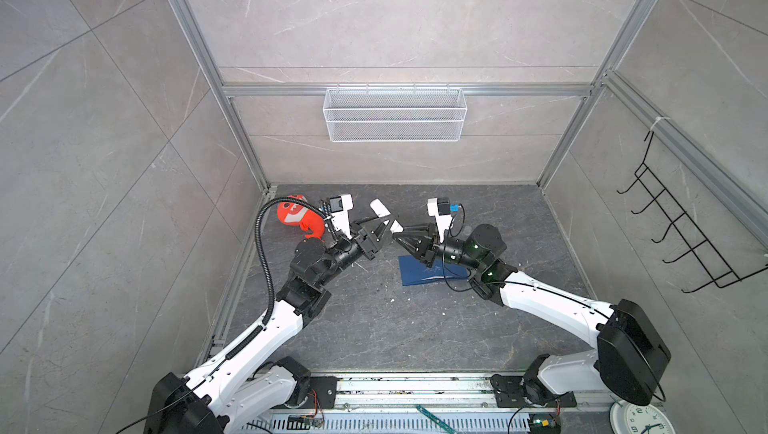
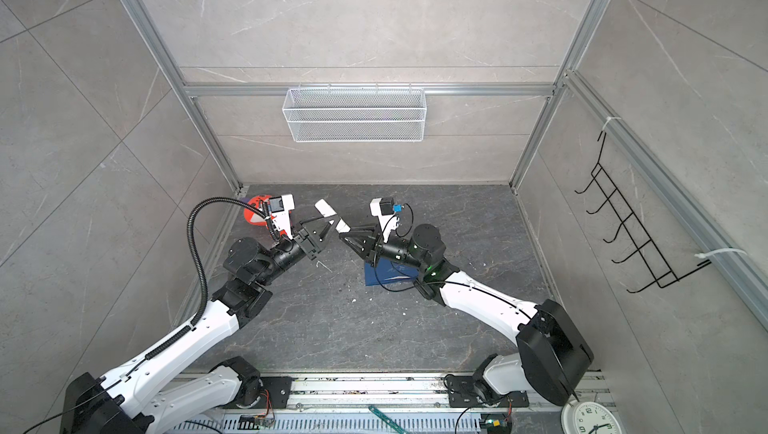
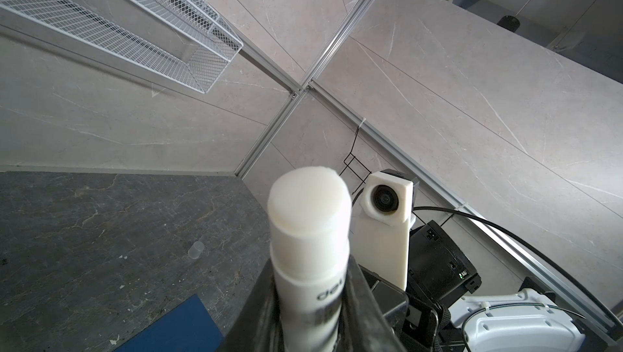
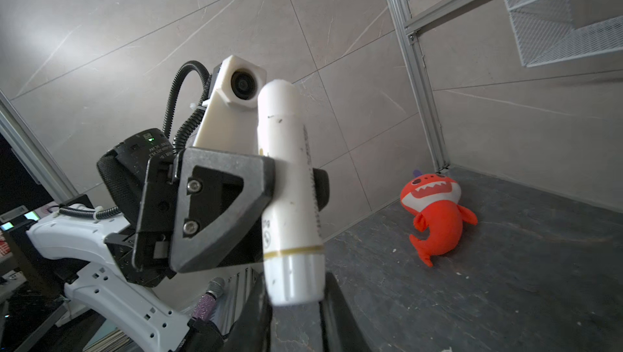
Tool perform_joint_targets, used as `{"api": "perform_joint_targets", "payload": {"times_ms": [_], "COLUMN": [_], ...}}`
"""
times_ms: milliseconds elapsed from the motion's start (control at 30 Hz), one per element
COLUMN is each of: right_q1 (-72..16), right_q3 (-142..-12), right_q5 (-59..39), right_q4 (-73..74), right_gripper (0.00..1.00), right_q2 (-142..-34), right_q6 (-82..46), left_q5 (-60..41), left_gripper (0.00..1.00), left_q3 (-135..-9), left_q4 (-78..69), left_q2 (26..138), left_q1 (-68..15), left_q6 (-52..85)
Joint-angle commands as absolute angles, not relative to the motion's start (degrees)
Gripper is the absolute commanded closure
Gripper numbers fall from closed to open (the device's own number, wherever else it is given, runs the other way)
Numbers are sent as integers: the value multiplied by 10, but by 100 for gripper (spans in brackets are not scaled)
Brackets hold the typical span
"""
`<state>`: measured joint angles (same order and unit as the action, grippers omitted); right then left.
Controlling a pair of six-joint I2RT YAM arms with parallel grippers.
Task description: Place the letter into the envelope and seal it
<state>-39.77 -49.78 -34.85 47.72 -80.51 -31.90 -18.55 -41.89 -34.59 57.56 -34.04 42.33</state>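
Envelope (image 1: 410, 276) lies flat just right of centre under your right arm, letter unseen, likely inside; left gripper (image 1: 385, 222) clamps the uncapped glue stick (image 1: 378, 206) mid-barrel, right gripper (image 1: 398, 237) pinches its base: sealing step, so next twist glue out, then apply it to the envelope.

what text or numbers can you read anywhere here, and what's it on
"del": on the glue stick, rest hidden.
Print down the glue stick's side, right wrist view: too blurred.
Numerals on the clock: too small to read.
Motor label on the left arm: too small.
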Motion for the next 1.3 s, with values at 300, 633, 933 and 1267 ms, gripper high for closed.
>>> {"api": "perform_joint_targets", "payload": {"times_ms": [300, 633, 933, 1267], "right_q1": [-393, -502, -591, -602], "right_q3": [-539, -444, -419, -445], "right_q5": [-338, -42, 161, 233], "right_q4": [446, 385, 531, 567], "right_gripper": [62, 21, 27, 48], "right_q2": [-782, -673, -731, -784], "right_q6": [-276, 142, 326, 329], "left_q5": [-207, -186, -188, -189], "left_gripper": [100, 100, 100, 100], "left_q3": [-424, -438, -444, -444], "left_q4": [-355, -340, -340, -340], "left_q2": [564, 570, 574, 571], "left_q1": [-345, -345, -344, -344], "left_q6": [410, 443, 448, 448]}}
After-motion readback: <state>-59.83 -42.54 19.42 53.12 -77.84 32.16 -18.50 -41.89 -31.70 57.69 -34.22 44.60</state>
